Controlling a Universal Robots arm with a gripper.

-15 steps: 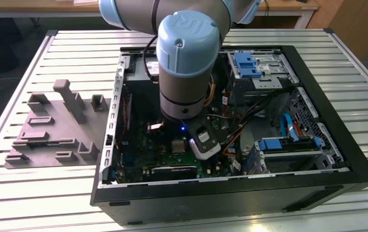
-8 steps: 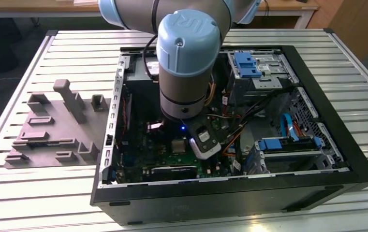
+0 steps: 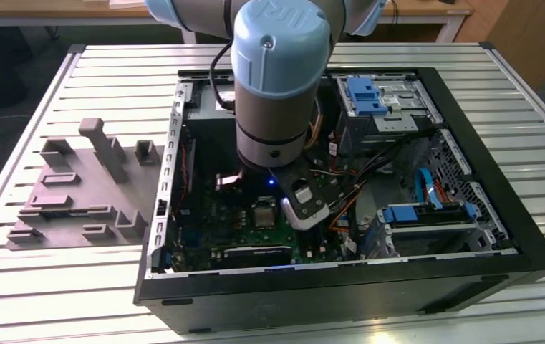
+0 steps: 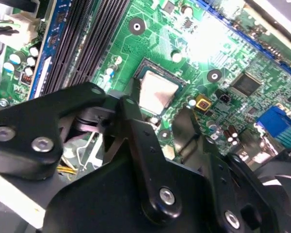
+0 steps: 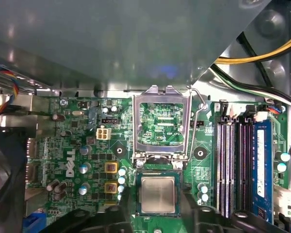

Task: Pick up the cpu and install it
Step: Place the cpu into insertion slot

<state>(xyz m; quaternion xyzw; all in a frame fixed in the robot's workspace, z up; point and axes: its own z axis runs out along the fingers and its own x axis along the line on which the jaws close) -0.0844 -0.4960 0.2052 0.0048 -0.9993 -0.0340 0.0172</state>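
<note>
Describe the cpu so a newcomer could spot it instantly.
Inside the open black computer case, look at the green motherboard. The cpu lies flat at the hinge end of the swung-open silver frame: a small silvery square, solid where the frame is a hollow window.

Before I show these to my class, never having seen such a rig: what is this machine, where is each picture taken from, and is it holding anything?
It is one robot arm reaching into an open black computer case on a slatted metal table; a grey plastic fixture lies at the exterior view's left. The exterior view is from off the arm; both wrist views ride on it, facing the green motherboard. The cpu sits in its socket, the metal socket frame raised open. The jaws stand open near it, holding nothing.
</note>
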